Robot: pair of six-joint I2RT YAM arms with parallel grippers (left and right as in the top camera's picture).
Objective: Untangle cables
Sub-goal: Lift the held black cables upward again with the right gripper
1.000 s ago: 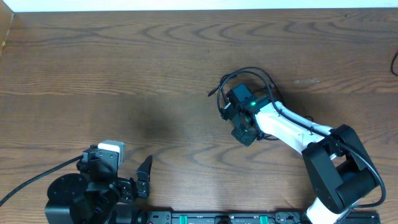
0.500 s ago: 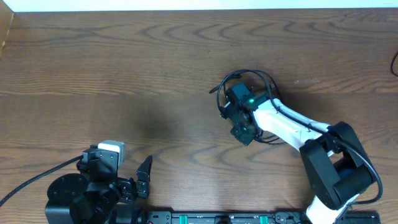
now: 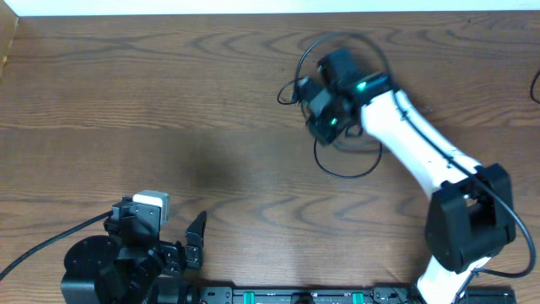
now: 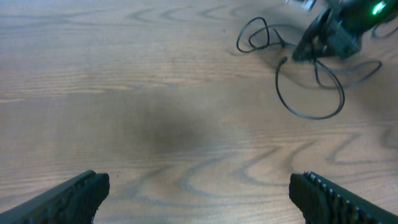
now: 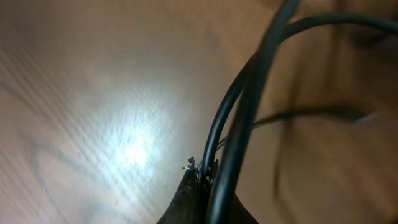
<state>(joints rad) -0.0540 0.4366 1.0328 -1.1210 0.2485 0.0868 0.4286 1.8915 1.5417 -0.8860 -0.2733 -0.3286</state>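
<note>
The cables (image 3: 346,165) are thin black cords in the upper middle of the table. One loop lies flat on the wood, and others rise around my right gripper (image 3: 325,114). In the right wrist view the right gripper (image 5: 208,183) is shut on two black cables (image 5: 233,118) above the table. The left wrist view shows the cables (image 4: 311,106) far ahead, with a small loop (image 4: 256,36) to their left. My left gripper (image 4: 199,196) is open and empty, high over bare wood. It is at the front left in the overhead view (image 3: 194,241). No white cord shows clearly.
The right arm (image 3: 413,135) stretches diagonally from the front right base (image 3: 464,236) across the table. The left arm's base (image 3: 110,262) and its thick black cable (image 3: 42,245) sit at the front left. The table's far edge (image 3: 253,13) runs just beyond the cables.
My right gripper has moved toward the far edge and lifted the cables with it. One loop now trails on the table below it. The left arm has not moved.
</note>
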